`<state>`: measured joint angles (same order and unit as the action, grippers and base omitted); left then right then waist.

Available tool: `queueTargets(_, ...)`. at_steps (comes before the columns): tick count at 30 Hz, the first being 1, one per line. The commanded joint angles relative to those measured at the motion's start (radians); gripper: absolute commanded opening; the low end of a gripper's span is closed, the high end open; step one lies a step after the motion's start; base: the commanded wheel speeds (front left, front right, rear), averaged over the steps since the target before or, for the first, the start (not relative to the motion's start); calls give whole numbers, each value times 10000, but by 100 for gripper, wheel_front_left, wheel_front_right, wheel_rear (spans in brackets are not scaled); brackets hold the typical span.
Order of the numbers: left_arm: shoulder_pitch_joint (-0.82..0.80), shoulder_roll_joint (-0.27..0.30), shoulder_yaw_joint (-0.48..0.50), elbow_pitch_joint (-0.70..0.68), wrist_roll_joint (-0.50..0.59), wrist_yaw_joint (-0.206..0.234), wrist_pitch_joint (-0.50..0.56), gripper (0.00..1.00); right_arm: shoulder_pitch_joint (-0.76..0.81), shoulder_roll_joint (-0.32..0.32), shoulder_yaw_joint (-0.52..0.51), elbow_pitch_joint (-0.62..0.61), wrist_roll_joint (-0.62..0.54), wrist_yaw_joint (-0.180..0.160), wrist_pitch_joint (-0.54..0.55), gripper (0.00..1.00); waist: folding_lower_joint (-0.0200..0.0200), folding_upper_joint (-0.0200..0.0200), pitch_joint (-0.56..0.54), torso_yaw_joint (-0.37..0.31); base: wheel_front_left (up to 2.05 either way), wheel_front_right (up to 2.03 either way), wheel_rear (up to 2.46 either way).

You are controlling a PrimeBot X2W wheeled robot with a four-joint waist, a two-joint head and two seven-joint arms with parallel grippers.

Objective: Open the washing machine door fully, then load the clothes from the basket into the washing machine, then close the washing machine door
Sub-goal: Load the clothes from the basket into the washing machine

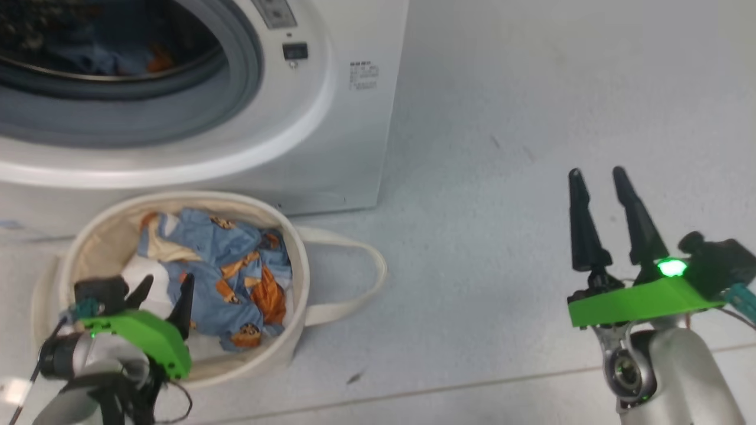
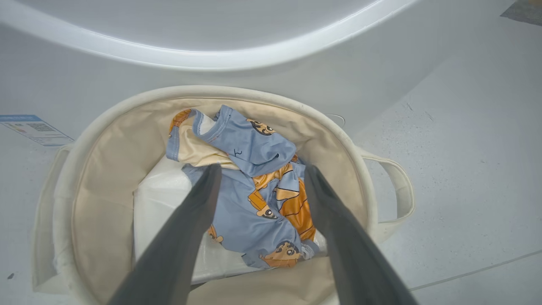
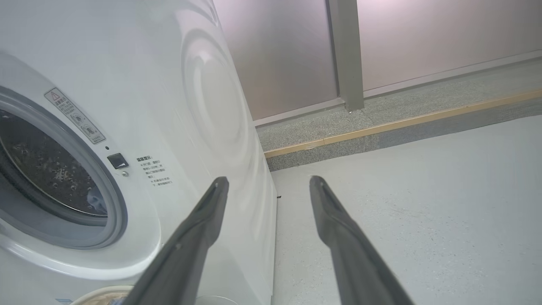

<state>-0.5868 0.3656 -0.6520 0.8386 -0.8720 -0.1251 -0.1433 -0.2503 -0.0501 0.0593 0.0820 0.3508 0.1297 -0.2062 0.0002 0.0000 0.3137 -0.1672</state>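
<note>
Your left pincer hung released, fingers spread wide, just over the near side of the basket, with nothing between them. In the left wrist view, the light blue printed garment lay straight ahead of and below it, bunched on top of a plain white sheet in the bottom of the basket. The garment's long axis ran from the far rim towards the near one, slanting a little to that view's right. That put it roughly in line with the fingers, so I judged that shutting them would pinch across its narrower width. The thickest fold sat in the gap between the two tips, which looked like the place to go down.

Your right pincer was also released and empty. It stood well apart from the basket, over bare floor beside the washing machine, with its fingers pointing past the machine's corner. The left arm was clearly the nearer one for this pick.

The basket sat on the floor touching, or just short of, the washer's front, directly under the drum mouth. The mouth stood open, and some blue and orange cloth was already inside. From the grasp, the carry looked like a short lift up and forward over the grey rubber ring.
</note>
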Motion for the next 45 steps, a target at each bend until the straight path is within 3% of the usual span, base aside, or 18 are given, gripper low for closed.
queueTargets(1,-482,218,258,103,-200,-31,19,100,-298,-1,119,-456,-48,10,-129,100,-2,0,830,-115,0,0,0)
queueTargets(4,-881,15,-83,315,-760,-49,314,100,-351,-1,-1,-816,-85,10,-171,100,-2,0,1585,-176,0,0,0)
queueTargets(12,-1908,414,-939,599,-2065,-53,715,100,-491,-1,-299,-1798,-54,10,-347,100,-2,0,3460,-271,0,0,0)
queueTargets(21,-3214,596,-1430,991,-3142,-54,475,100,-358,-1,-659,-2728,2,10,-508,100,-2,0,5136,-173,0,0,0)
queueTargets(29,-3910,650,-2160,1100,-3627,-55,314,100,-263,-1,-821,-3269,-113,10,-540,100,-2,0,5869,-148,0,0,0)
queueTargets(40,-4340,633,-2968,1021,-4154,-55,-115,100,-240,-1,-960,-3659,-217,10,-549,100,-2,0,6072,-139,0,0,0)
queueTargets(41,-4358,634,-3070,972,-4188,-55,-188,38,-233,-1,-976,-3687,-234,10,-549,100,-2,0,6067,-124,0,0,0)
queueTargets(42,-4354,625,-3173,925,-4251,-55,-202,0,-226,-1,-987,-3709,-245,10,-549,100,-2,0,6055,-107,0,0,0)
queueTargets(45,-4343,630,-3474,790,-4436,-55,-253,0,-212,-1,-970,-3729,-291,10,-521,100,-2,0,5977,-58,0,0,0)
